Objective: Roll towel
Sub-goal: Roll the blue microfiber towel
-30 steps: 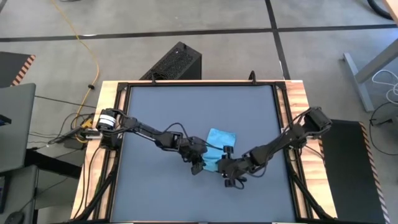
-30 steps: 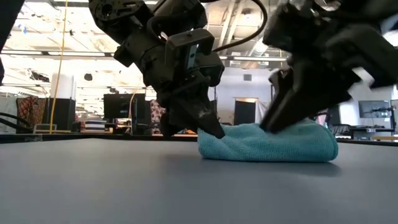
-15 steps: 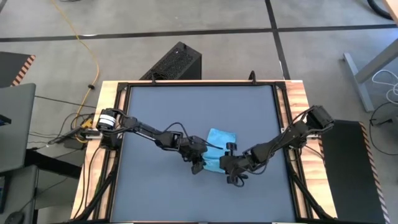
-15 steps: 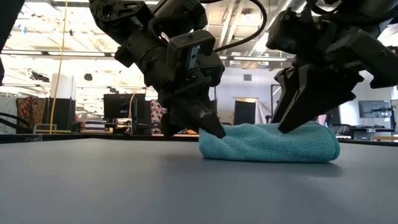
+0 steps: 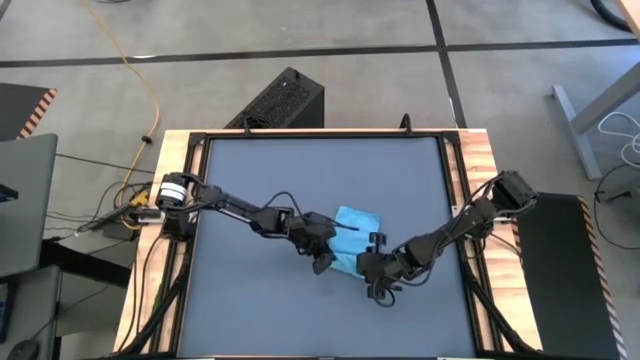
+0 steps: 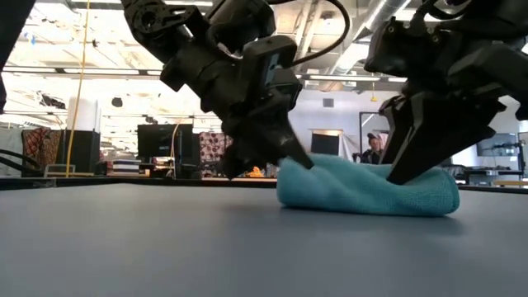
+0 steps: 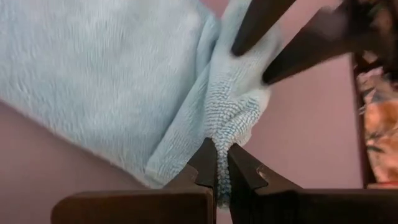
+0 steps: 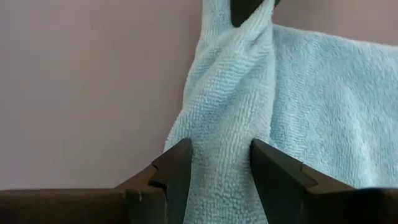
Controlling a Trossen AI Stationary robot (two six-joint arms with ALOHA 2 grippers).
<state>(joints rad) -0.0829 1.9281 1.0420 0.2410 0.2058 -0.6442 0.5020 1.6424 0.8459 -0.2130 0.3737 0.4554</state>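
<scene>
The sky-blue towel (image 5: 356, 222) lies on the dark grey tabletop (image 5: 260, 170), right of the middle. Its near edge is bunched into a thick roll (image 6: 367, 188). My left gripper (image 5: 323, 262) is at the roll's left end and is shut on it (image 7: 217, 171). My right gripper (image 5: 364, 264) is at the roll's right part, its fingers closed around the roll (image 8: 217, 168). The flat far part of the towel (image 8: 329, 93) rests on the table. My left gripper pinches the end of the towel's rolled near edge (image 7: 219, 134) between its two fingertips. The fingers slant down from the table's left (image 6: 299, 155). The towel lies on the table. My right gripper clasps the thick rolled fold (image 8: 217, 143) between its two fingers, several layers of it. The fingers come from above and the table's right, pointing down (image 6: 410, 169), and lie across the roll. The roll rests on the table.
The table's wooden side rails (image 5: 178, 200) run along left and right, with bare tabletop all around the towel. Beyond the far edge stand a black box (image 5: 280, 100) on the floor and room furniture. A person (image 6: 373, 147) shows far behind in the low view.
Both grippers have gone a little toward the table's right edge, still holding the towel's rolled near edge. The towel's left end has been drawn rightward with them and now stands bunched higher. The whole towel has slid slightly to the right.
</scene>
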